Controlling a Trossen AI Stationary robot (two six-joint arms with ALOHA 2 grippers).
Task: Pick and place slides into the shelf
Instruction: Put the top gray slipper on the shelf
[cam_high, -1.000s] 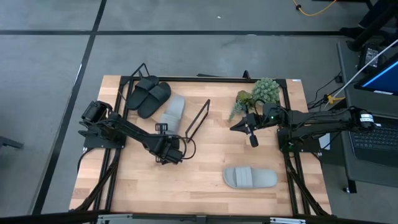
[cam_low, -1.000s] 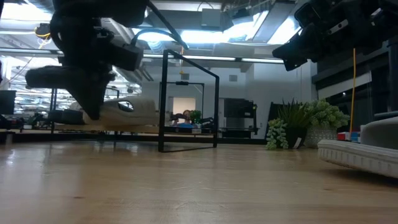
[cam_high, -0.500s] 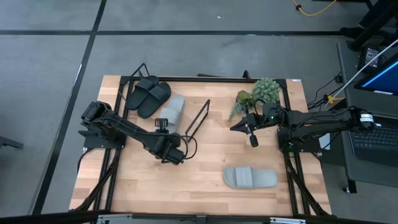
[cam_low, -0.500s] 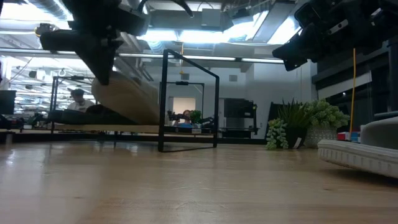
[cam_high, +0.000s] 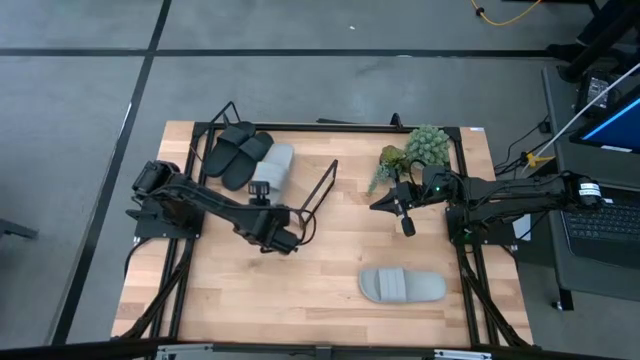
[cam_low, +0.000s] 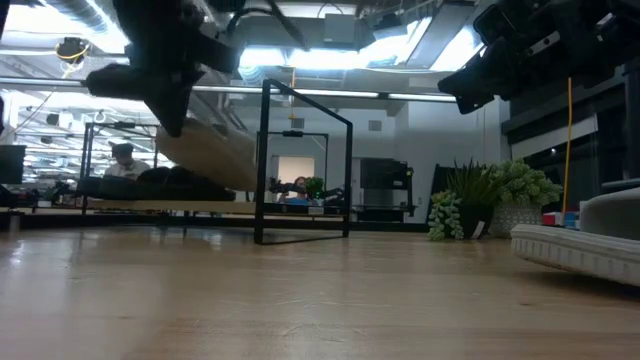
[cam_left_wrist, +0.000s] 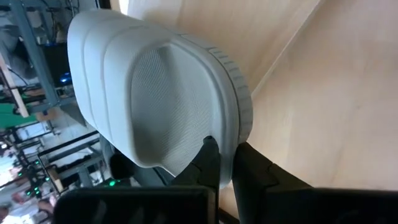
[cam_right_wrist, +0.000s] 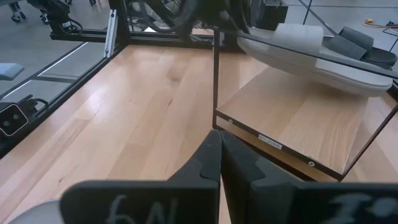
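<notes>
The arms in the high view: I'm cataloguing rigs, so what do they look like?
Both are dark, slim, jointed arms with black cables looping alongside. The left end effector and the right end effector each have two dark fingers. A small green light glows on the right arm.

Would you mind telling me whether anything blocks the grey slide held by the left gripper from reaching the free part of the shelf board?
Nothing visible does. The left gripper holds the grey slide tilted over the shelf, beside the two black slides; the board beneath it looks bare.

You see a matt grey slide (cam_left_wrist: 155, 99) with fine mesh texture. Your worktop (cam_high: 330, 270) is smooth pale wood. The shelf (cam_right_wrist: 298, 124) pairs wood with thin black wire.
</notes>
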